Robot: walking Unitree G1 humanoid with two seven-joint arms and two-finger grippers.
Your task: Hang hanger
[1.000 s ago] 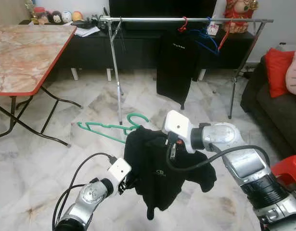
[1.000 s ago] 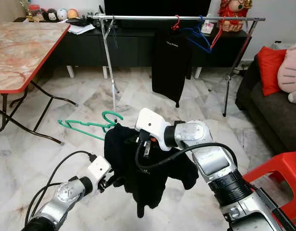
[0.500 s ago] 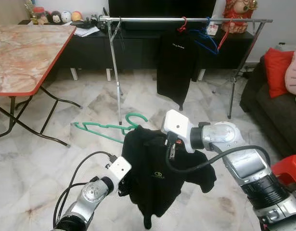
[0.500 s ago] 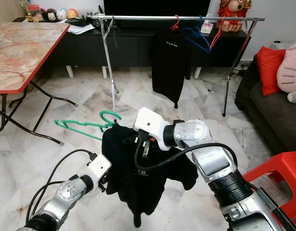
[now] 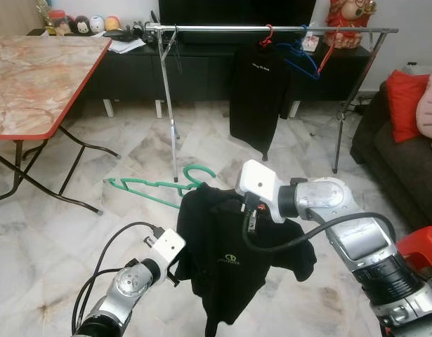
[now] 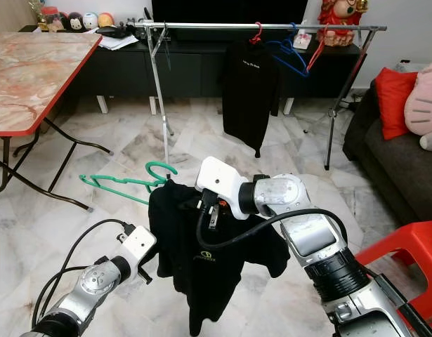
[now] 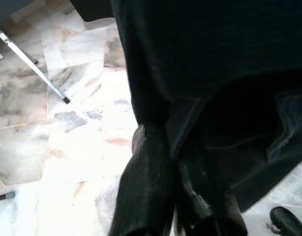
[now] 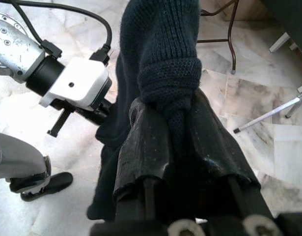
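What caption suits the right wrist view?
Right gripper fingers pinching bunched black shirt, left gripper alongside, above marble floor.

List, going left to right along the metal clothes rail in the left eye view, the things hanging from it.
Red hanger carrying a black T-shirt → blue hanger → another red hanger.

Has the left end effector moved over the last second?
Barely. The left end effector, shut on the black shirt, has stayed almost where it was.
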